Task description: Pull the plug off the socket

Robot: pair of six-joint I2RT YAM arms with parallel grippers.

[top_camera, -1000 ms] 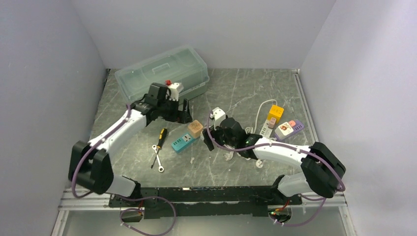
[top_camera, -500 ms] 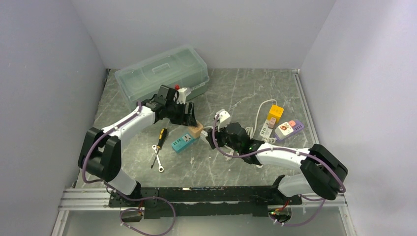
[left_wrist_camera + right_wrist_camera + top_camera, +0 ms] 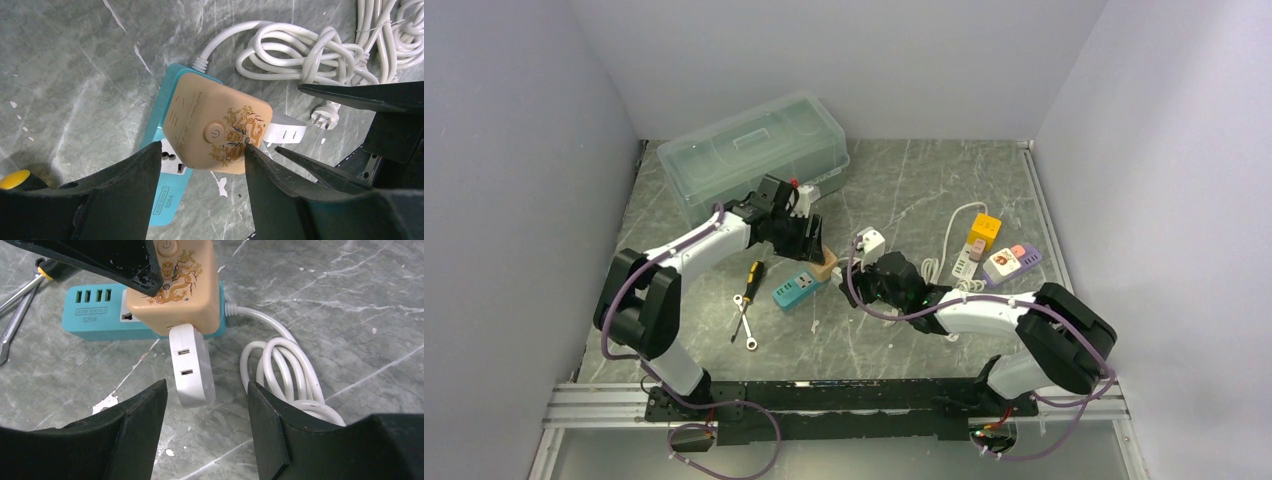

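A beige cube adapter (image 3: pixel 217 132) with a dragon print sits plugged on a teal power strip (image 3: pixel 162 190). A white plug (image 3: pixel 191 367) sticks out of the cube's side. My left gripper (image 3: pixel 203 146) is open, its fingers either side of the cube, just above it. My right gripper (image 3: pixel 206 385) is open, its fingers either side of the white plug's free end, not touching it. In the top view the cube (image 3: pixel 826 262), the strip (image 3: pixel 792 291), the left gripper (image 3: pixel 809 240) and the right gripper (image 3: pixel 856 282) crowd together mid-table.
A coiled white cable (image 3: pixel 280 375) lies right of the plug. A screwdriver (image 3: pixel 750 277) and a wrench (image 3: pixel 744 325) lie left of the strip. A clear plastic box (image 3: pixel 759 155) stands at the back left. More adapters (image 3: pixel 984 230) and a purple strip (image 3: pixel 1012 262) lie at the right.
My left gripper has come down over the beige cube. My right gripper has stayed by the white plug.
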